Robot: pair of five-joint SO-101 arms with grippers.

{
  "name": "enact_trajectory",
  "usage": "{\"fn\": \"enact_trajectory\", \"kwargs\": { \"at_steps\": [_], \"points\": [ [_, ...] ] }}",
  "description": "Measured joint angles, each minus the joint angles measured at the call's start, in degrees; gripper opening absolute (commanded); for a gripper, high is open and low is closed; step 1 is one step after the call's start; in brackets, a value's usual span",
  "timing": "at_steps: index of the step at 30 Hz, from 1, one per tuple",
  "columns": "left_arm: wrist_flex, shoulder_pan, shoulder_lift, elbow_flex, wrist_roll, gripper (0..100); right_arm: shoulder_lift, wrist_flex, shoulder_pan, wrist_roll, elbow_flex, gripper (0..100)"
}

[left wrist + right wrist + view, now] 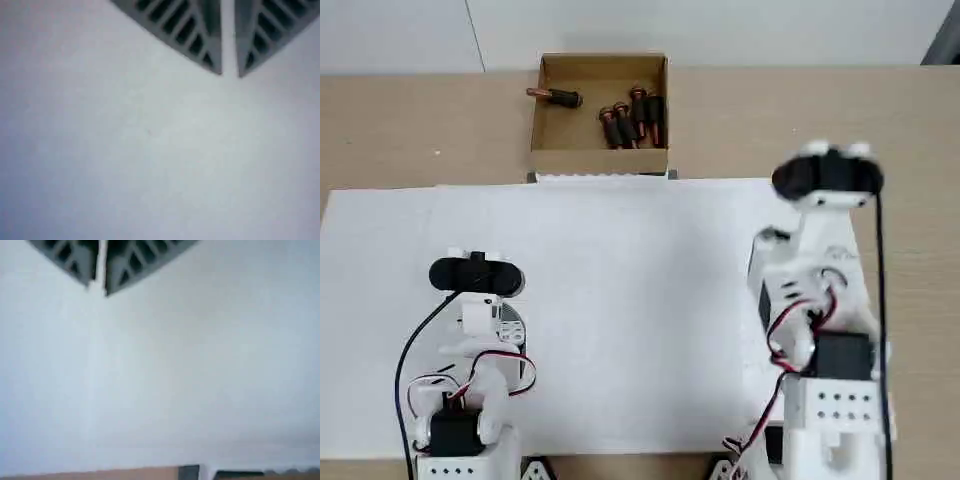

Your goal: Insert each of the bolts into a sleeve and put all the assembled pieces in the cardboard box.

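Though tiny, bolts [630, 118] seemingly in box [600, 160]

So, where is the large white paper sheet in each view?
High view: the large white paper sheet covers the middle of the brown wooden table, next to the brown cardboard box.
Left wrist view: the sheet lies under the left tool.
Right wrist view: the sheet lies under the right tool; the table shows past its edge.
Shared landmark: the sheet's edge against the table, in the high and right wrist views.

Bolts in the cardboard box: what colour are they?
Coppery brown bolts, each in a black sleeve; the high view shows them best.
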Motion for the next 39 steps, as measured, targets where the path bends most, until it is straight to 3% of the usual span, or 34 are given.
{"fn": "enact_trajectory", "kwargs": {
  "at_steps": [11, 20, 27, 39],
  "points": [
    [0.00, 0.00, 0.00, 0.00, 0.00, 1, -11.87, -17.67, -0.18, 3.78, 27.60, 0.2],
    [0.00, 0.00, 0.00, 0.00, 0.00, 1, -18.90, -25.05, -0.26, 8.18, 41.85, 0.2],
    [0.00, 0.00, 0.00, 0.00, 0.00, 1, -26.81, -25.58, -0.35, 9.49, 45.19, 0.2],
    [0.00, 0.00, 0.00, 0.00, 0.00, 1, -33.76, -17.32, -3.08, 9.49, 45.19, 0.3]
  ]
}}
